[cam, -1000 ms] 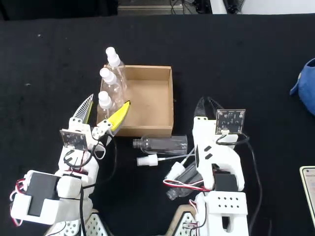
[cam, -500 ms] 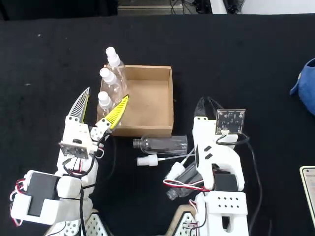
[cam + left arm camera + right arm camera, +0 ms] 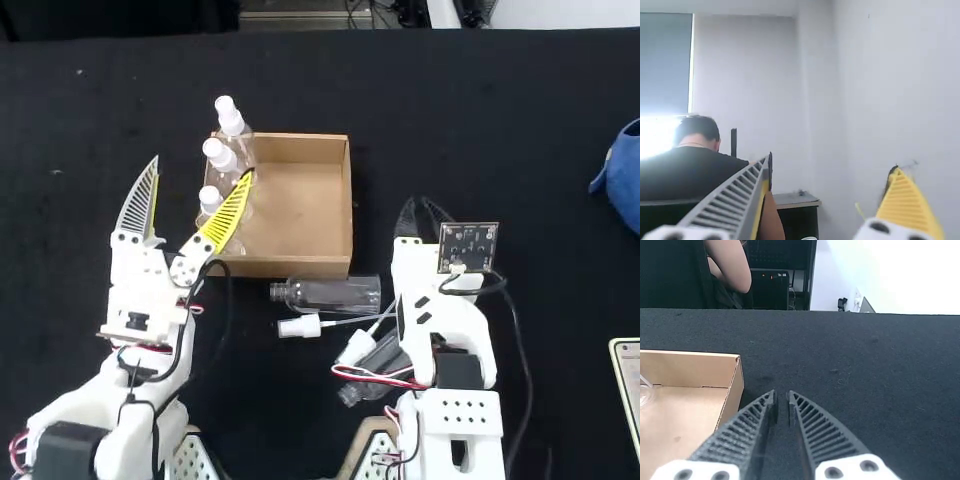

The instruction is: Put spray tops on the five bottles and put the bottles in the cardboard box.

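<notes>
Left arm (image 3: 140, 300) has tipped upward, jaws wide apart beside the box (image 3: 300, 200). Right jaws together. Uncapped bottle (image 3: 325, 294) lies crosswise on the table (image 3: 500, 120), front-left of right jaws, likely nearer them.

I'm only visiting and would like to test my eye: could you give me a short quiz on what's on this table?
1. How many clear plastic bottles with white spray tops stand in the brown cardboard box?
2. True or false: the clear plastic bottle lying in front of the box already wears its top.
3. Which is open: A the left end effector, or B the right end effector?
Key: 1 three; 2 false; 3 A.
</notes>
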`<state>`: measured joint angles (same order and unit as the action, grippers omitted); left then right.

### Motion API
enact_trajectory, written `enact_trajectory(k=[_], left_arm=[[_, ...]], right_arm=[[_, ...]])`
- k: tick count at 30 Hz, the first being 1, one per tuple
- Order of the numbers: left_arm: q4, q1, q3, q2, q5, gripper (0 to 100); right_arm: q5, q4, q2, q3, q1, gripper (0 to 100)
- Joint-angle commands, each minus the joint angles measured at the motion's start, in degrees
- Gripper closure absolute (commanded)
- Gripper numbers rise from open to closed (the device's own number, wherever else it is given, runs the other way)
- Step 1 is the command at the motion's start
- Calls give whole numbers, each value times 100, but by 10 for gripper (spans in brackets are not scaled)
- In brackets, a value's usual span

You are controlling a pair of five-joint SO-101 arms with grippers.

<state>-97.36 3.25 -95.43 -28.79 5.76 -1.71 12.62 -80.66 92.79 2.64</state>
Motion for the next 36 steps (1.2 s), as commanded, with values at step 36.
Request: enact_trajectory(k=[36], left_arm=[[4800,-57,-233,-6312,431,777]], right_arm=[[-70,-167,-207,-31,62,983]])
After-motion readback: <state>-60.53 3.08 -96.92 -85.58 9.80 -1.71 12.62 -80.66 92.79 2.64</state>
